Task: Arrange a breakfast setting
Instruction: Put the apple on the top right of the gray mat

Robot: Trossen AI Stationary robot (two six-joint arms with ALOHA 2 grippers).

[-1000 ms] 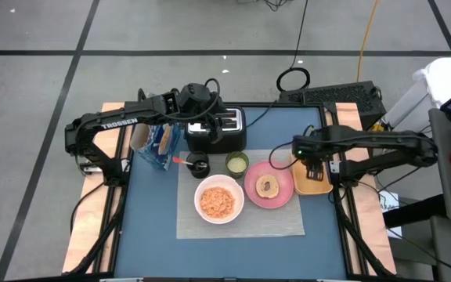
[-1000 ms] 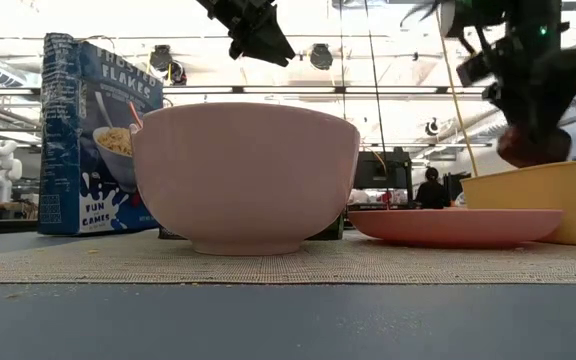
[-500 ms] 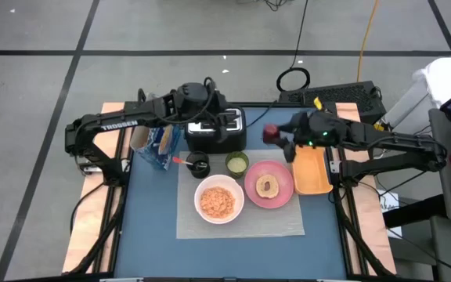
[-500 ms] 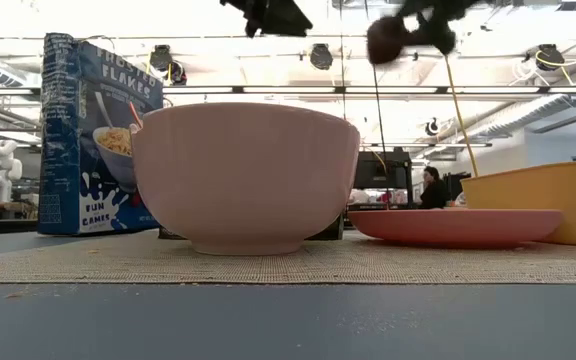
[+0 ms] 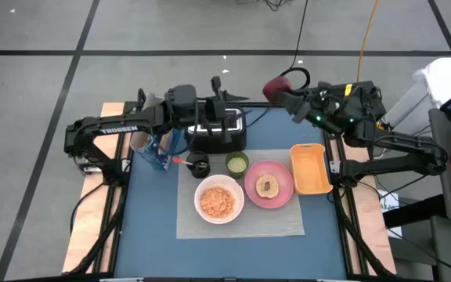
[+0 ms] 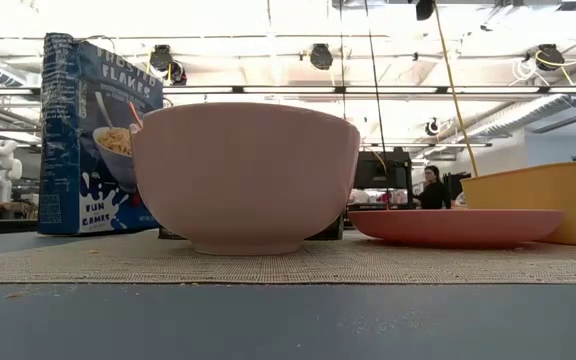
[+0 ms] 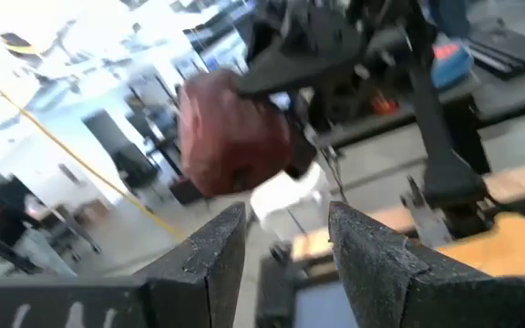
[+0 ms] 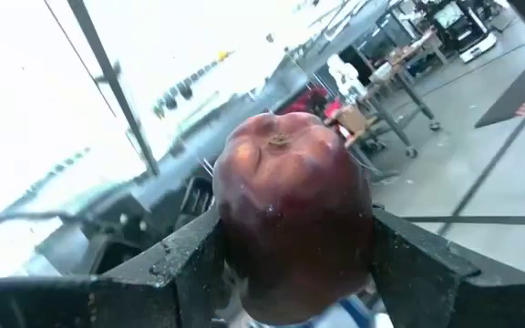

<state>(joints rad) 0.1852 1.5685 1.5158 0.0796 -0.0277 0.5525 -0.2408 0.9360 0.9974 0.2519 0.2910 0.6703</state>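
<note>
— Holding anything, that right hand (image 5: 276, 88)?
— Yes. Its fingers are clamped on either side of a dark red apple (image 8: 292, 214), raised above the back edge of the desk (image 5: 155, 211), beyond the toaster (image 5: 216, 130). The stem end of the apple faces the wrist.
— And the left hand (image 5: 227, 99)?
— It sits over the toaster, fingers (image 7: 210, 260) parted with nothing between them, pointing toward the apple. The two hands are near each other but apart.
— Where is the breakfast setting?
— Below and in front of them. A grey mat (image 5: 241, 223) lies on the blue desk. On it, a white bowl (image 5: 218, 200) with orange-brown cereal sits at the left, and a pink plate (image 5: 268, 186) just beside it at the right carries a small round brown thing I cannot identify.
— The cups?
— A small green cup (image 5: 236, 163) stands behind the bowl and plate, close in front of the toaster. A black cup (image 5: 200, 165) stands left of it, with a red-handled spoon (image 5: 179, 160) sticking out toward the left.
— The cereal?
— A blue cereal box (image 6: 93, 135) stands upright on the desk left of the mat, near the toaster.
— Anything else?
— An orange tray (image 5: 312, 168) lies right of the plate, just beside it.
</note>
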